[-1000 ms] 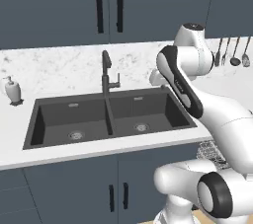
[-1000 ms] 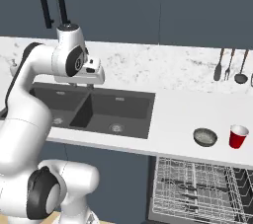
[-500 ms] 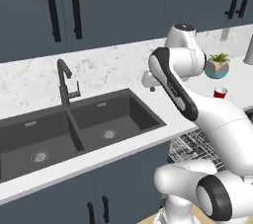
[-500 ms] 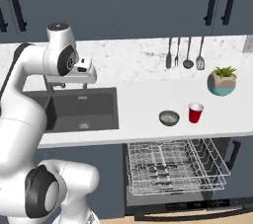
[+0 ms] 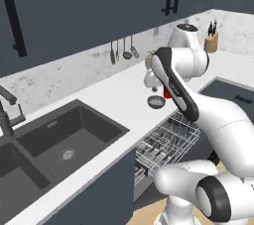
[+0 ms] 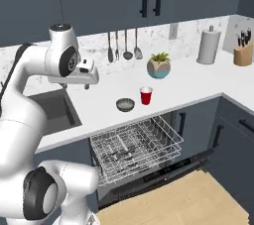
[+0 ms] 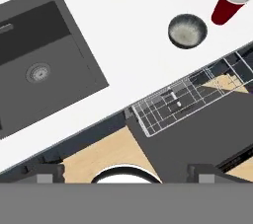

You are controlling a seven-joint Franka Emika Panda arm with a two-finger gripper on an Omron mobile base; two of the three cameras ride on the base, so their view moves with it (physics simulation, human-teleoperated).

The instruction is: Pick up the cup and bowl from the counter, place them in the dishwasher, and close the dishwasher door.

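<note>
The red cup (image 6: 146, 95) stands upright on the white counter (image 6: 188, 87), with the dark grey bowl (image 6: 125, 104) just to its left. In the hand view, cup (image 7: 227, 5) and bowl (image 7: 187, 30) sit at the upper right. Below them the dishwasher's white wire rack (image 6: 134, 147) is pulled out over its lowered door (image 6: 166, 172). My gripper (image 6: 85, 85) hangs open and empty above the counter, left of the bowl and apart from it. In the left base view the gripper (image 5: 150, 81) is above the bowl (image 5: 155, 101), and my arm partly covers the cup (image 5: 166, 92).
The dark sink (image 5: 59, 140) lies left of the dishwasher. A teal plant pot (image 6: 158, 66) stands behind the cup, with utensils (image 6: 122, 45) hanging on the wall. A paper towel roll (image 6: 208, 44) and knife block (image 6: 242, 53) are in the far right corner.
The whole picture has slid from the sink to the dishwasher: the base has turned to the right. Cup and bowl stand where they were. The arm keeps its pose, gripper still open.
</note>
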